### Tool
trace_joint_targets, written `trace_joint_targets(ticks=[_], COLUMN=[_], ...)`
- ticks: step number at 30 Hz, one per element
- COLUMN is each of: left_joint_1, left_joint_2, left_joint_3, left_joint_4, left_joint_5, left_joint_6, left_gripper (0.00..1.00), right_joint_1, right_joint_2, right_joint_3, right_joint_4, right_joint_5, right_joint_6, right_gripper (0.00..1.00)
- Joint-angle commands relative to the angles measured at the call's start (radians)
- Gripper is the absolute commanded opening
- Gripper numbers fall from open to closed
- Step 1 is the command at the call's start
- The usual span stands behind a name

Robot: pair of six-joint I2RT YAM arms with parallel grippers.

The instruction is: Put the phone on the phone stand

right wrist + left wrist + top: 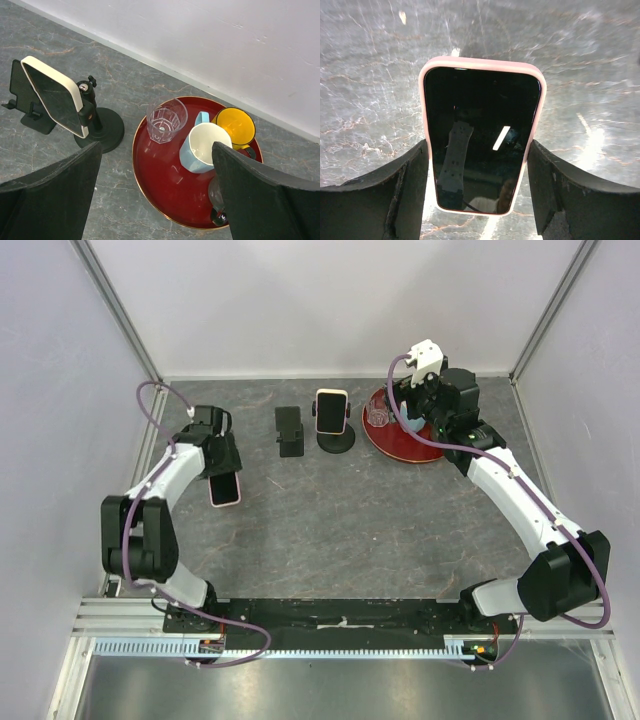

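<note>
A phone in a pink case (226,490), screen up, sits between the fingers of my left gripper (222,472) at the table's left. In the left wrist view both black fingers (415,170) press the long edges of the phone (480,135), so my left gripper (477,150) is shut on it. An empty black phone stand (290,430) stands at the back centre, to the phone's right; it also shows in the right wrist view (16,82). My right gripper (408,410) (156,150) is open and empty above the red tray.
A second stand with a round base (336,442) (105,130) carries a cream-cased phone (332,410) (55,95). The red tray (400,448) (165,185) holds a glass (166,120), a blue mug (202,147) and a yellow mug (235,127). Walls enclose the table.
</note>
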Motion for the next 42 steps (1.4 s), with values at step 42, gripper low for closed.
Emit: trace_joint_targets(ticks=[42], left_joint_1=[-0.343], left_joint_2=[0.283], left_joint_3=[0.452], left_joint_4=[0.583], left_joint_5=[-0.166], left_joint_6=[0.046], left_gripper=[0.02], right_joint_1=[-0.005], right_joint_2=[-0.018], right_joint_3=[-0.001], right_joint_4=[0.055], right_joint_5=[0.109], right_joint_6=[0.005], right_gripper=[0.98])
